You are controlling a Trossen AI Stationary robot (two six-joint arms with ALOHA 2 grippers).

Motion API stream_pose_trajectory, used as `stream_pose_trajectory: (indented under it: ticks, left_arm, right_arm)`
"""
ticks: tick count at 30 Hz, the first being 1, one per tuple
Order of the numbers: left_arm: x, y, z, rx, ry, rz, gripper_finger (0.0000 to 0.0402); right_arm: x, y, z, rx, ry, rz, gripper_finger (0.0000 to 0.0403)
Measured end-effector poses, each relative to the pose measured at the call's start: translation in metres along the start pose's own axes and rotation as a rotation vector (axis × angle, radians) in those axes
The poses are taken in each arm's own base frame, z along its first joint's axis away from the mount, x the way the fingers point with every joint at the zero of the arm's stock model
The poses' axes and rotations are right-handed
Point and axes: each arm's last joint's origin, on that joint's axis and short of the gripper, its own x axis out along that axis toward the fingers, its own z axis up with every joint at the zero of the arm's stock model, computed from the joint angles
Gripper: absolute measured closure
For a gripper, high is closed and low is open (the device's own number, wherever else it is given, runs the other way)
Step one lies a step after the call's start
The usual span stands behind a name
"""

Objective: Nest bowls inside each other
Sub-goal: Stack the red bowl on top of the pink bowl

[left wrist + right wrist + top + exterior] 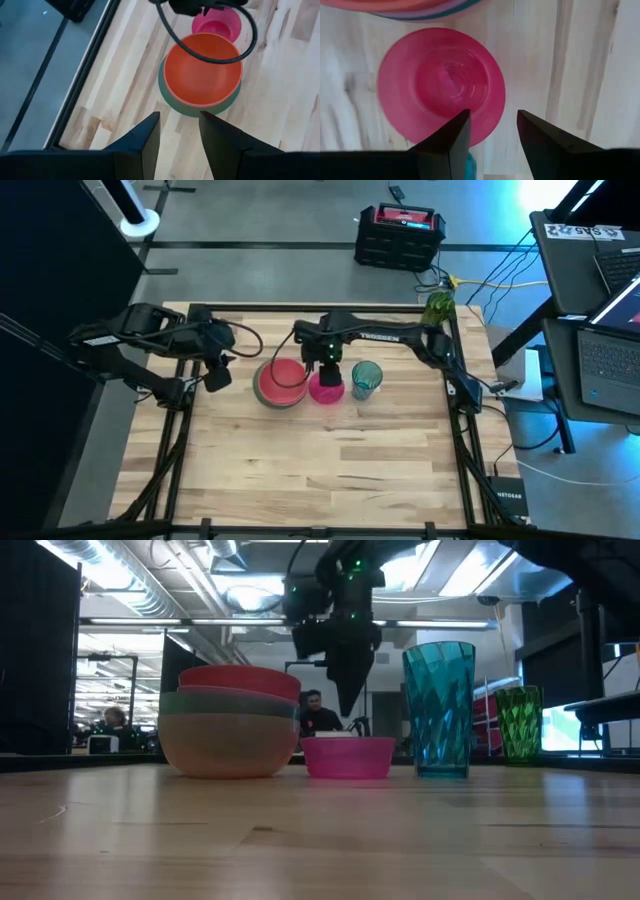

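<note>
A stack of bowls [279, 384] stands mid-table: a coral bowl [202, 67] nested in a green one [225, 701], which sits in a large pale pink bowl [228, 746] resting on the wood. Just right of the stack a small magenta bowl [440, 85] sits upright on the table. My right gripper [350, 708] hangs open a little above it, pointing down, its fingers above the bowl's rim without touching. My left gripper [179, 131] is open and empty, raised to the left of the stack.
A tall teal cup [440, 710] stands close to the right of the magenta bowl. A green cup [518, 722] stands at the table's far right corner. Open wood lies toward the near edge [330, 470]. People show in the room behind.
</note>
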Motion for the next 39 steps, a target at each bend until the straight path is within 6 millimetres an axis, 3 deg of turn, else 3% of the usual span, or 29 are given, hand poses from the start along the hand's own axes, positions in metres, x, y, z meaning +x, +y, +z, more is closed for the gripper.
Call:
stream_pose_trajectory:
  ticks: [6, 18, 35, 39]
  left_arm:
    - [-0.003, 0.003, -0.002, 0.012, -0.011, 0.001, 0.0279]
    - [-0.006, 0.005, -0.005, 0.026, -0.022, -0.003, 0.0279]
    - [-0.007, 0.005, -0.005, 0.032, -0.023, -0.004, 0.0279]
    - [-0.007, 0.005, -0.005, 0.046, -0.023, -0.003, 0.0279]
  right_arm:
    - [0.026, -0.007, 0.003, 0.008, 0.050, -0.005, 0.0255]
    - [0.068, -0.013, -0.019, 0.024, 0.143, 0.032, 0.0255]
    - [0.051, -0.011, -0.015, 0.043, 0.106, 0.064, 0.0398]
    - [0.021, -0.010, -0.005, 0.028, 0.026, 0.044, 0.0402]
